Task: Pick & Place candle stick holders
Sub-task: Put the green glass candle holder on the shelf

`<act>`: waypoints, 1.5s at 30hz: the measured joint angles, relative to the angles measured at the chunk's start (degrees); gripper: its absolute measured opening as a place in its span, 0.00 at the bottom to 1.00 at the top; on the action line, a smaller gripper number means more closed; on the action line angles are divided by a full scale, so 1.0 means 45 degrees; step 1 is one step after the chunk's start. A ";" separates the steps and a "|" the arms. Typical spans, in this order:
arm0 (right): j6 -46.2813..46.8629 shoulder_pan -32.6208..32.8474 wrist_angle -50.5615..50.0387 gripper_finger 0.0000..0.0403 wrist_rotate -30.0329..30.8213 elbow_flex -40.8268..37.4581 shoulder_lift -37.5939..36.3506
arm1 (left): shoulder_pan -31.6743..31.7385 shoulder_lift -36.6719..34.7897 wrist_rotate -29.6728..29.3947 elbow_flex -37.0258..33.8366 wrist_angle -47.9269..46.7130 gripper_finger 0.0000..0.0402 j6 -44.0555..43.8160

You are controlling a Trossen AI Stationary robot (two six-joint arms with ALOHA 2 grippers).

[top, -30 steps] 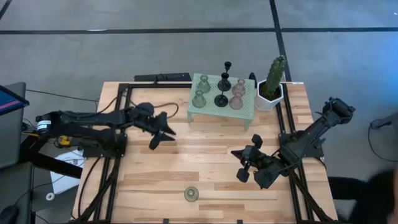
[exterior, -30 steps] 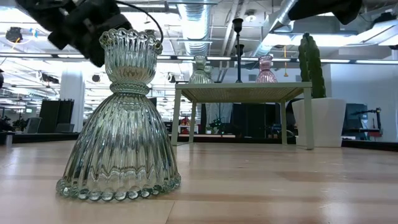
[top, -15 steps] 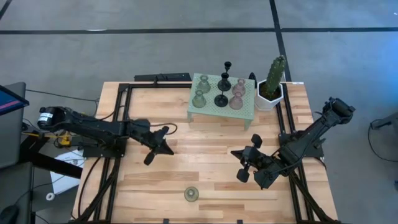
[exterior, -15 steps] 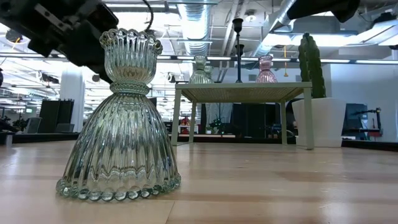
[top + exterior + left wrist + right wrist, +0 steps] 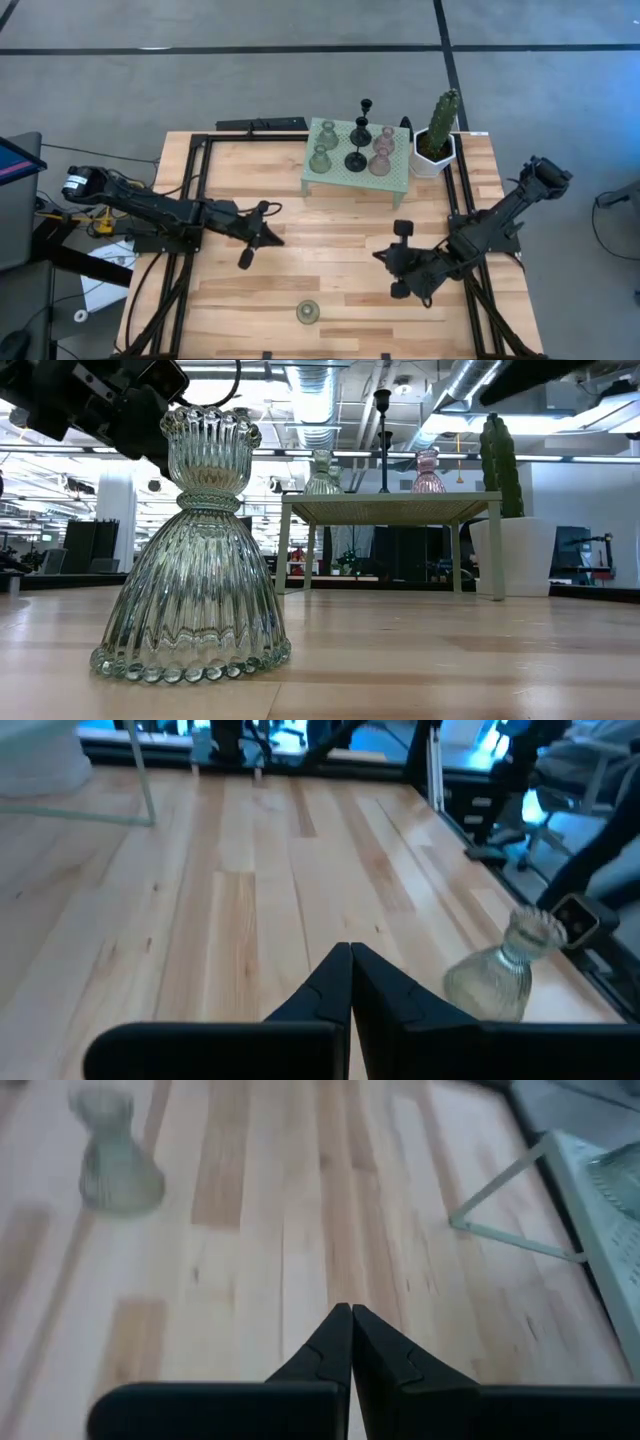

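Note:
One pale green glass holder (image 5: 308,312) stands upright on its base near the table's near edge; it also shows in the low view (image 5: 192,550), the left wrist view (image 5: 505,975) and the right wrist view (image 5: 115,1160). Two green holders (image 5: 322,146), two black holders (image 5: 358,140) and two pinkish holders (image 5: 382,152) stand on the mint stand (image 5: 396,178). My left gripper (image 5: 270,238) is shut and empty, left of and beyond the lone holder. My right gripper (image 5: 382,258) is shut and empty, right of it.
A green cactus in a white pot (image 5: 437,135) stands right of the stand at the far right. Black frame rails (image 5: 190,250) run along the table's left and right sides. Bare wood lies between the two grippers and the lone holder.
My left gripper has moved toward the table's near edge, closer to the lone holder, its fingers staying at about the same height over the table. My right gripper has turned a little in place. The holders have stayed where they were.

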 joint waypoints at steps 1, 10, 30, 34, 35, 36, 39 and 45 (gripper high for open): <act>-0.0374 -0.0283 -0.0205 0.00 -0.0380 0.0000 -0.0122 | 0.0000 0.0000 -0.0053 0.0000 0.0157 0.02 -0.0020; -0.2992 -0.3655 0.0188 0.00 -0.3964 -0.0005 -0.1609 | -0.0574 0.0184 -0.1029 0.0000 0.0584 0.01 0.0543; -0.4393 -0.7988 1.3610 0.00 -1.0149 -0.7218 -0.1940 | -0.0996 0.2477 -0.0836 -0.0005 0.1479 0.01 0.0670; -0.4382 -0.7988 1.4842 0.00 -1.0139 -0.7926 -0.1942 | -0.0972 0.2715 -0.1197 -0.0005 0.1704 0.02 0.1266; -0.4379 -0.7988 1.4865 0.00 -1.0137 -0.7936 -0.1945 | -0.0893 0.2715 -0.1288 -0.0005 0.1731 0.02 0.1428; -0.4381 -0.7981 1.4863 0.00 -1.0136 -0.7936 -0.1945 | -0.0796 0.2715 -0.1309 -0.0005 0.1746 0.02 0.1542; -0.4297 -0.7847 1.4880 0.00 -1.0116 -0.7936 -0.1945 | -0.0523 0.2715 -0.1316 -0.0005 0.1746 0.02 0.1709; -0.3812 -0.7502 1.4875 0.00 -1.0119 -0.7936 -0.1945 | -0.0147 0.2715 -0.1318 -0.0005 0.1746 0.02 0.1753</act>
